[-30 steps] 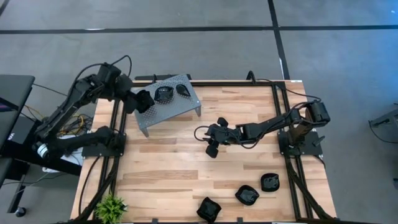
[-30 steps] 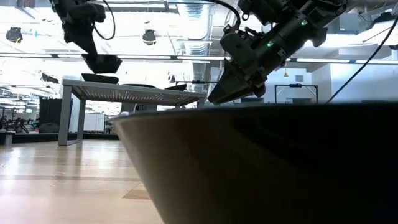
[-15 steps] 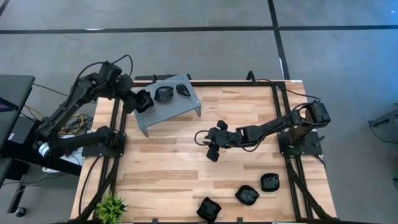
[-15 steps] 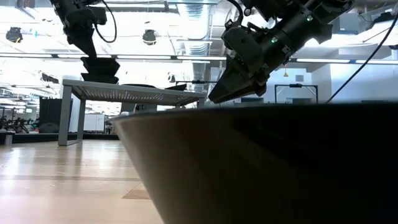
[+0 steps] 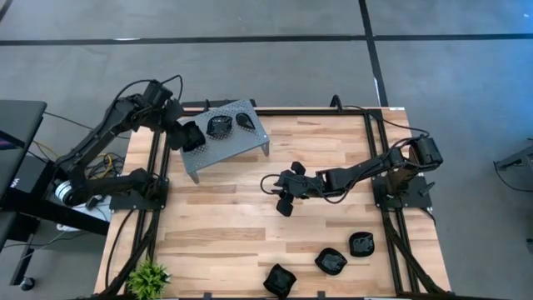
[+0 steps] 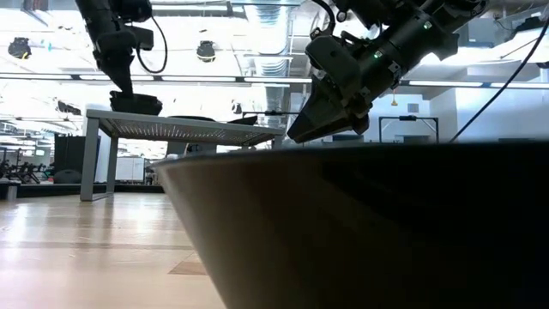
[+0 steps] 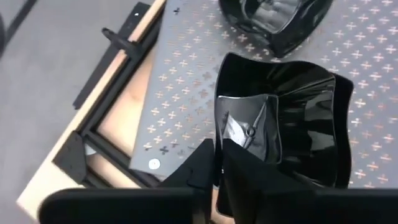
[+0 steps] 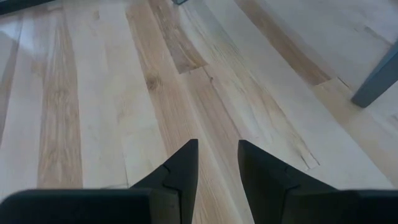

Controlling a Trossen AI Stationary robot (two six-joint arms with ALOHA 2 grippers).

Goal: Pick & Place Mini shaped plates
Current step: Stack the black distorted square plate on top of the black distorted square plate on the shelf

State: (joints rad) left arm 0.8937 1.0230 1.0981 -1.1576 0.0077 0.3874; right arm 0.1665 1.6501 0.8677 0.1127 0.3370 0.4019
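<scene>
From above, my left gripper (image 5: 185, 136) sets a glossy black square plate (image 5: 192, 137) on the grey perforated metal tray (image 5: 250, 133), far left. Its wrist view shows fingers narrowly gripping the rim; next, release. My right gripper (image 8: 216, 163) hovers part-open, empty

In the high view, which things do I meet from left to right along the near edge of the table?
Small green plant → first black plate → second black plate → third black plate.
</scene>
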